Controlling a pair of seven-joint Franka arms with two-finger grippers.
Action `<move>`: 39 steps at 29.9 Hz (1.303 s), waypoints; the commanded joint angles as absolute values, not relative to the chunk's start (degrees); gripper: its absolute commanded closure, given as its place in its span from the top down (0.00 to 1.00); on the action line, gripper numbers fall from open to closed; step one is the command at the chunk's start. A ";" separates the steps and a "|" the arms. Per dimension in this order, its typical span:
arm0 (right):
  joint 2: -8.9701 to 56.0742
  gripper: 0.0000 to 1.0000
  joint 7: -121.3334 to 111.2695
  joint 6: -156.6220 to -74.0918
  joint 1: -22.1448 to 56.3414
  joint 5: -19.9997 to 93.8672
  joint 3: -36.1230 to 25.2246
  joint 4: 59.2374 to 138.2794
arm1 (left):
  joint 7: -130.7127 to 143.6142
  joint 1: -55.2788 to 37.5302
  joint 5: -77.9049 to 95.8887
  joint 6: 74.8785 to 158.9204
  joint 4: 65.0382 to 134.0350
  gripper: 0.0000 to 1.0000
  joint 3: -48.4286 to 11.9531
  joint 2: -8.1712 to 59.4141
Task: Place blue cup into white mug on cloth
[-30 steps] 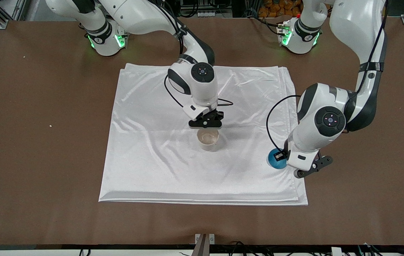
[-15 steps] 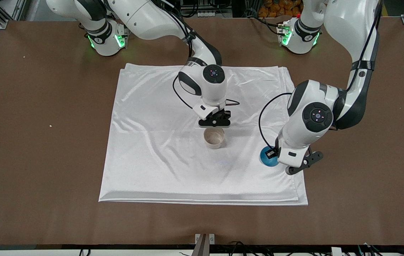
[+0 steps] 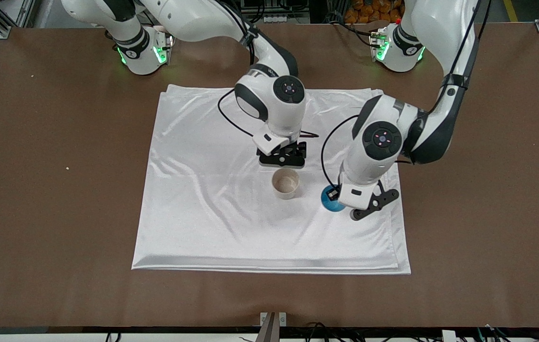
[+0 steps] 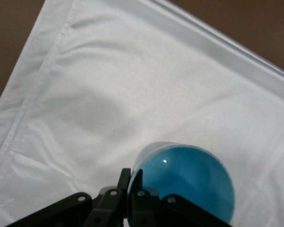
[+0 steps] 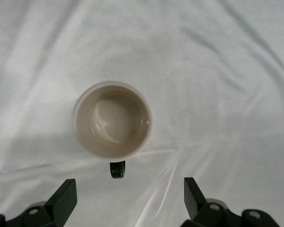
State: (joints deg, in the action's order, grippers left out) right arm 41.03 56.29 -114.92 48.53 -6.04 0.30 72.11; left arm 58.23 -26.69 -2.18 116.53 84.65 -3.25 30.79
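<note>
Left gripper (image 3: 336,197): pinching the blue cup's (image 3: 330,201) rim, over the cloth (image 3: 203,223) beside the white mug (image 3: 286,184).
White mug: upright, mid-cloth.
Right gripper (image 3: 282,156): spread wide above the mug.

No readable text anywhere: no labels, brands, nos. or signs on the cloth (image 3: 231,223), white mug (image 3: 286,184), blue cup (image 3: 330,202), arms or worktop (image 3: 60,213). Only lit dot markings on the arms' round caps, not legible as chars.
</note>
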 commanded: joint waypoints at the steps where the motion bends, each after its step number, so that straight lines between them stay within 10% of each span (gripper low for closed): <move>1: 33.06 1.00 56.78 -109.61 45.71 -6.50 1.05 73.92 | 62.40 -30.40 -1.23 115.75 84.55 0.00 -2.64 30.67; 29: 11.69 1.00 27.18 -77.00 24.80 -2.99 0.97 74.18 | 66.53 -37.27 -1.14 122.25 81.83 0.00 -2.72 37.35; 39: 8.97 1.00 14.16 -76.64 12.67 -3.08 0.88 77.87 | 66.53 -37.88 -1.14 123.40 81.91 0.00 -2.72 38.76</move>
State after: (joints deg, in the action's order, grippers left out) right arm 11.38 18.90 -75.16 17.36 -4.22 0.15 73.32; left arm 65.63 -37.17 -2.18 123.15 83.55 -3.29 37.46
